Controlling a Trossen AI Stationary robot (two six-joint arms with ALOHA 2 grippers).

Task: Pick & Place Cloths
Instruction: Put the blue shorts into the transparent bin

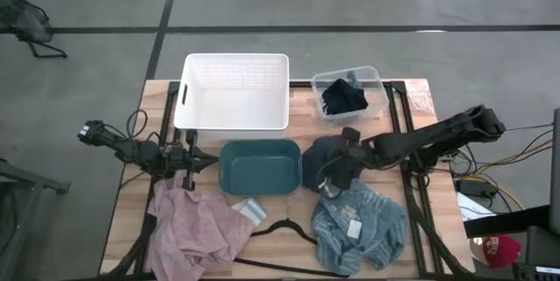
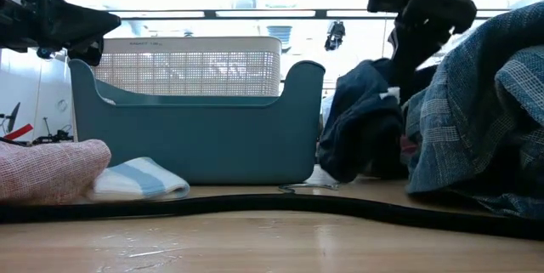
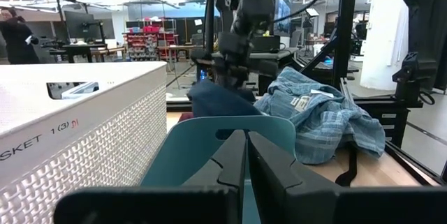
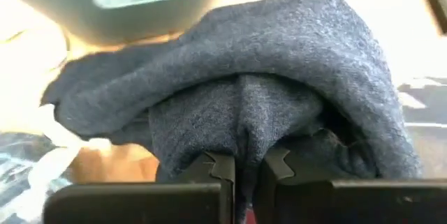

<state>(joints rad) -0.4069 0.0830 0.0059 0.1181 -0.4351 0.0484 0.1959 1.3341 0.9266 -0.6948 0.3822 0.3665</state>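
Observation:
My right gripper (image 1: 343, 160) is shut on the navy cloth (image 1: 325, 160), just right of the teal bin (image 1: 260, 169). The light blue striped garment with a white tag (image 1: 359, 228) lies crumpled on the table nearer the front edge. The pale pink cloth (image 1: 194, 227) lies spread at front left. A small white and pale blue sock (image 1: 248, 209) rests flat beside it. My left gripper (image 3: 245, 160) is shut and empty, held in the air above the pink cloth's far end, left of the teal bin. A dark cloth (image 1: 343, 97) sits in the clear bin. My right gripper pinches a bunched fold of the navy cloth (image 4: 244, 123) between its two fingers, coming down at a slant from the table's right. The cloth drapes over and around the fingertips. It hangs slack below them (image 2: 365, 124), with its lower part on the table.
The white slatted bin (image 1: 234, 93) and the clear bin (image 1: 374, 84) stand along the far edge. A black wire hanger (image 1: 282, 228) lies at front centre between the pink and striped cloths. Bare wood shows in front of the teal bin.

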